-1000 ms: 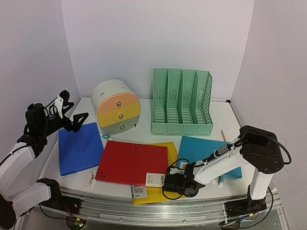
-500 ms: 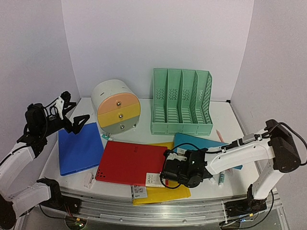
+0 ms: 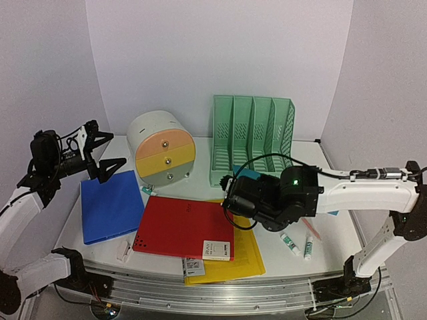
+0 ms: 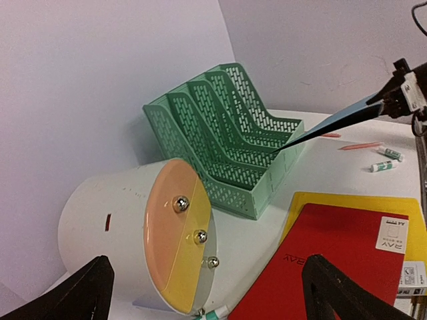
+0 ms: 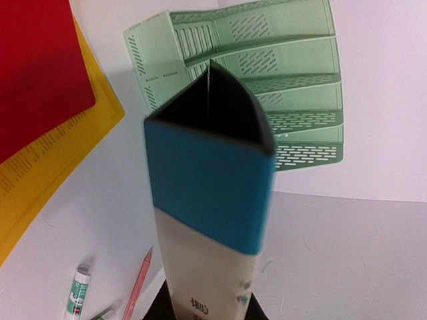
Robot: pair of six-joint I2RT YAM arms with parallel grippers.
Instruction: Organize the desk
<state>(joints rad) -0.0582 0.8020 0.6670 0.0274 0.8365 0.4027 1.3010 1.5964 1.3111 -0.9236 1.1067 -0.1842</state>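
Note:
The white desk (image 3: 308,159) holds folders and small items. My right gripper (image 3: 237,195) is shut on a teal folder (image 3: 245,173) and holds it raised off the desk, just in front of the green file organizer (image 3: 253,143). In the right wrist view the folder (image 5: 210,190) stands up from the jaws, pointing at the organizer (image 5: 267,80). In the left wrist view the folder (image 4: 330,125) shows edge-on, its tip near the organizer's front (image 4: 230,133). My left gripper (image 3: 105,148) is open and empty, above the far end of a blue folder (image 3: 110,203).
A round white drawer unit (image 3: 160,147) with orange and yellow fronts stands left of the organizer. A red folder (image 3: 183,227) lies on a yellow one (image 3: 245,255). Two glue sticks (image 3: 289,243) and a pink pen (image 3: 311,229) lie right. Small boxes (image 3: 217,250) sit near the front rail.
My right arm has lifted the teal folder off the desk's right front and carried it up and back towards the green organizer, uncovering the glue sticks and pen. The left gripper rose slightly.

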